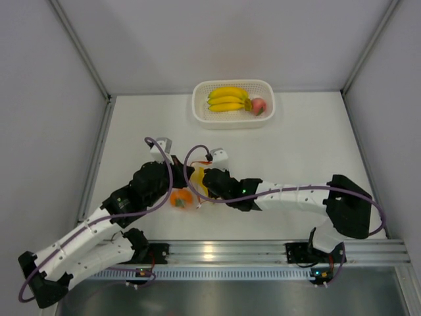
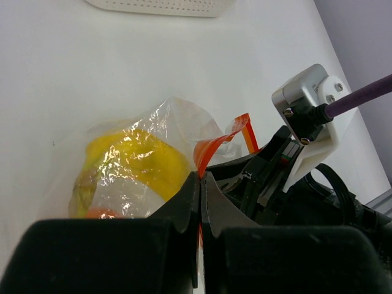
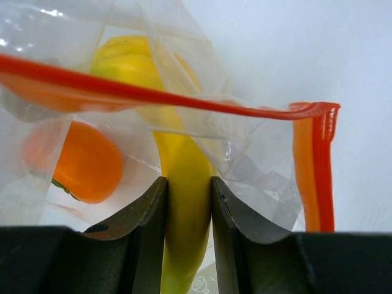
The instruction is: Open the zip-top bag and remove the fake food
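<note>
The bag [image 2: 165, 116] lies on the table [image 1: 309, 151], toward its near edge and left of the middle. The left gripper [image 2: 200, 184] is closed tight on the zip strip [image 2: 211, 150]. The right gripper [image 3: 188, 190] stands narrow, with its fingers pressed on both sides of a banana [image 3: 184, 153] in the open bag. An orange fruit [image 3: 86, 162] is beside it. At the far edge, a basket [image 1: 196, 105] holds a bunch of bananas and a peach [image 1: 258, 105].
</note>
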